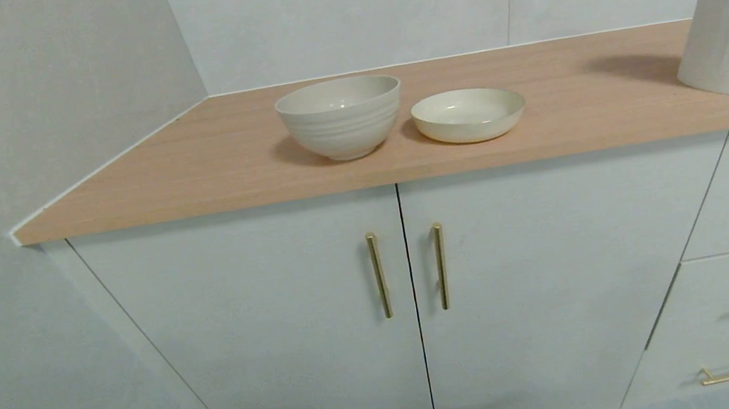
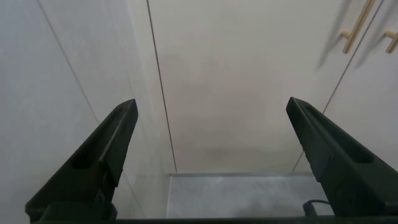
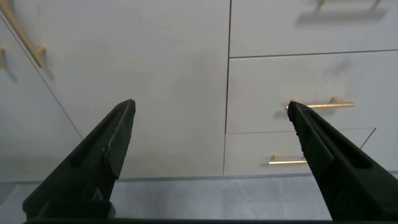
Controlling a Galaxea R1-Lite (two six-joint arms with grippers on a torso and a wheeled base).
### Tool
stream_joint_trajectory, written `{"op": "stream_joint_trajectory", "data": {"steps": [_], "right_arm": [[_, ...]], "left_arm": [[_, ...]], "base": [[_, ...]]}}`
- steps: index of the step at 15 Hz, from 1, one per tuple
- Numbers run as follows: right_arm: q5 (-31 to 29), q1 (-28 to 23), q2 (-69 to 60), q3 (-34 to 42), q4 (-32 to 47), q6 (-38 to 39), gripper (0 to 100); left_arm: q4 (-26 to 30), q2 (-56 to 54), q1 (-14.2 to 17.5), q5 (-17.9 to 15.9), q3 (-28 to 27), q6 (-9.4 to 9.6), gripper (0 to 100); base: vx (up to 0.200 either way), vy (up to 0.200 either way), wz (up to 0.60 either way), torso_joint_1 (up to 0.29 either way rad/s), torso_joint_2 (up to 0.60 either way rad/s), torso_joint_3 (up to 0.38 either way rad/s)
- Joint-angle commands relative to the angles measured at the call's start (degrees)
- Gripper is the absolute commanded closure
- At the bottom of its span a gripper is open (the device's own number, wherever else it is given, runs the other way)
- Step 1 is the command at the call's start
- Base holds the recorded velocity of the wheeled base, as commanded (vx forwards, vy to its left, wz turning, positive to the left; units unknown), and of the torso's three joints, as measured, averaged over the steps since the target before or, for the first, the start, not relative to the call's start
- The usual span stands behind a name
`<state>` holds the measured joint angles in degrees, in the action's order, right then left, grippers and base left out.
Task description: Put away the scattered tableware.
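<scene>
Deep ribbed cream bowl (image 1: 341, 117) and shallow cream dish (image 1: 468, 114) side by side on wooden counter (image 1: 223, 160), bowl leftward. Left gripper (image 2: 211, 107), right gripper (image 3: 209, 107) low by white cabinet doors (image 1: 245, 321), fingers (image 2: 112, 149) wide, empty; tableware well above.

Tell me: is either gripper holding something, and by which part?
Nothing is held: left gripper and right gripper are open. The bowl and dish stand on the countertop.
</scene>
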<state>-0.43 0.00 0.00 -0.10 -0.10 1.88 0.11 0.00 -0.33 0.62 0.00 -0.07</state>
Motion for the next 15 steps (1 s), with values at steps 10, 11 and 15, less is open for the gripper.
{"op": "stream_joint_trajectory", "data": {"steps": [10, 11, 15], "right_arm": [[0.2, 0.0, 0.1, 0.0, 0.0, -2.6, 0], [0.2, 0.0, 0.1, 0.0, 0.0, -2.6, 0], [3.2, 0.1, 0.5, -6.4, -4.6, -0.5, 0]], "left_arm": [[0.0, 0.0, 0.0, 0.1, 0.0, -0.01, 0], [0.0, 0.0, 0.0, 0.1, 0.0, -0.01, 0], [0.0, 0.0, 0.0, 0.0, 0.0, 0.07, 0]], "base": [[0.0, 0.0, 0.0, -0.002, 0.01, 0.004], [0.0, 0.0, 0.0, 0.0, 0.0, 0.0], [0.0, 0.0, 0.0, 0.0, 0.0, 0.0]]}}
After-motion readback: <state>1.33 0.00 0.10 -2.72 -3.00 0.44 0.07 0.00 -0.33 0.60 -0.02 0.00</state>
